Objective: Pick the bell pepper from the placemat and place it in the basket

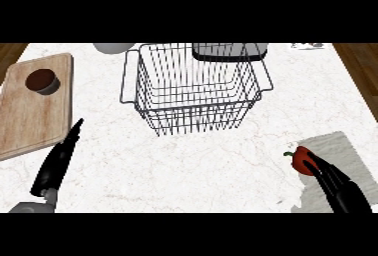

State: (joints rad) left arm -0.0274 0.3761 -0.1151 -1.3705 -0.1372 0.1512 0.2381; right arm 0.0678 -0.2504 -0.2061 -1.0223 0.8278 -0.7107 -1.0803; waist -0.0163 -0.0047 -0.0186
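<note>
A red bell pepper (301, 160) with a green stem lies at the left edge of the grey placemat (341, 150), at the lower right. My right hand (336, 182) reaches over the placemat, its straight fingers touching the pepper's right side without curling round it. The wire basket (193, 90) stands at the upper middle of the counter, with nothing in it. My left hand (59, 162) rests at the lower left, fingers straight and pointing up, far from the pepper.
A wooden cutting board (33, 107) with a dark round cup (42, 81) lies at the left. A grey bowl (112, 47) and a dark-rimmed container (229, 51) sit behind the basket. Bare marble lies between basket and placemat.
</note>
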